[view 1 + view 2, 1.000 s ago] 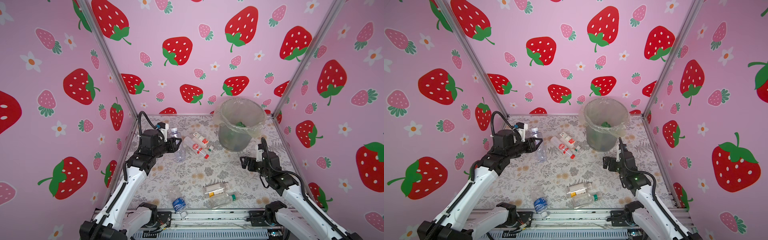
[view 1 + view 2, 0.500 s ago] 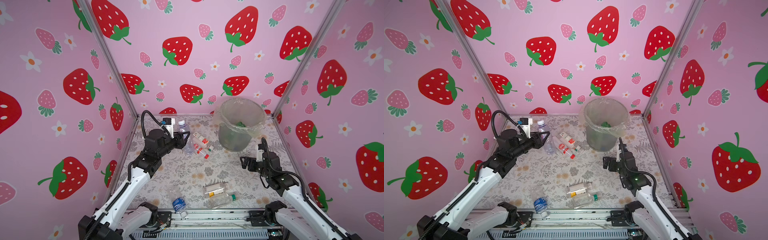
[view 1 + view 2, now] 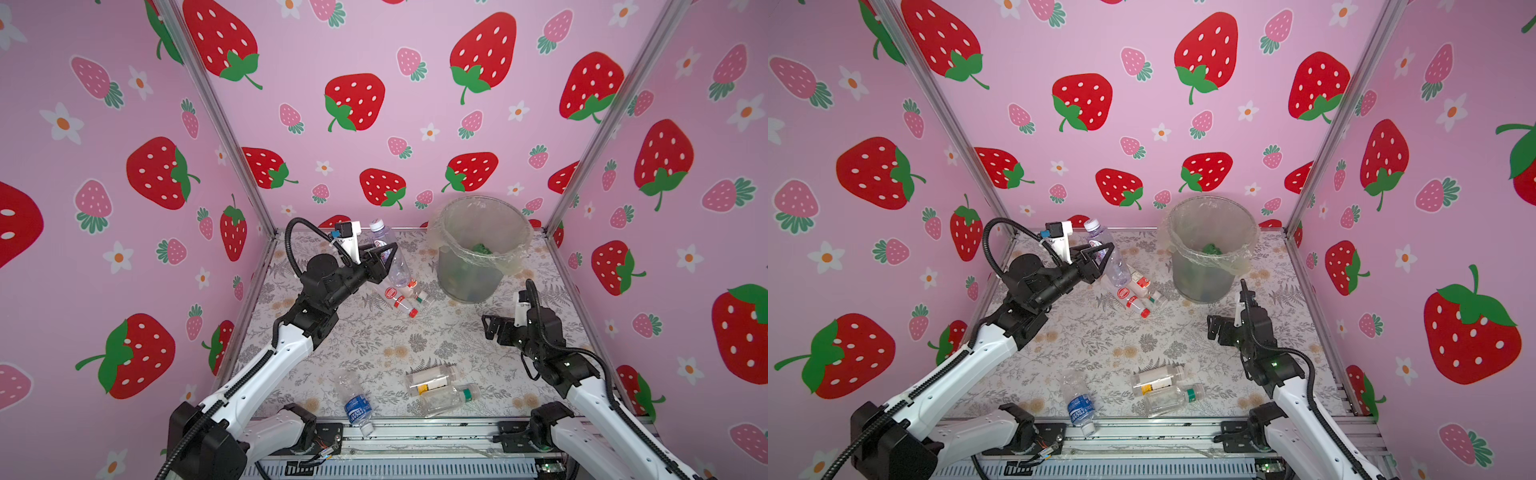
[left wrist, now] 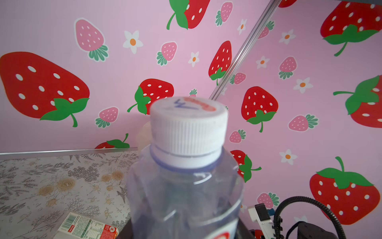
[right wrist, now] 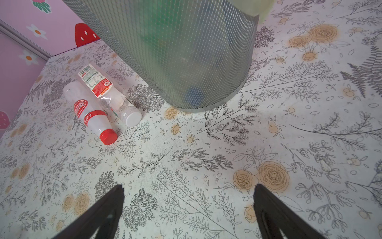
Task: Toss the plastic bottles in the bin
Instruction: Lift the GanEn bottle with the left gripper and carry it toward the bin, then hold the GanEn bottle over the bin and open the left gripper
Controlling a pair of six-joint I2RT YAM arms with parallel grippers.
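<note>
Left gripper (image 3: pixel 380 259) clamped on a clear bottle (image 3: pixel 398 266), cap up, held over the table (image 3: pixel 374 345) near its back-left corner. The bin (image 3: pixel 469 282) is to the right. Lift clear of its rim, centre over the opening, then release. Right gripper (image 3: pixel 490 328) has its jaws apart, empty, beside the bin.

walls (image 3: pixel 415 37): pink with red strawberries
table cover (image 3: pixel 374 332): white, grey ferns, tan roses
bin (image 3: pixel 465 278): grey mesh
bottle (image 4: pixel 186 196): clear, white cap

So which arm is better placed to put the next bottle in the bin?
Left. The left pincer is shut on a clear white-capped bottle, held above the table near the bin; the right pincer is open and empty.
</note>
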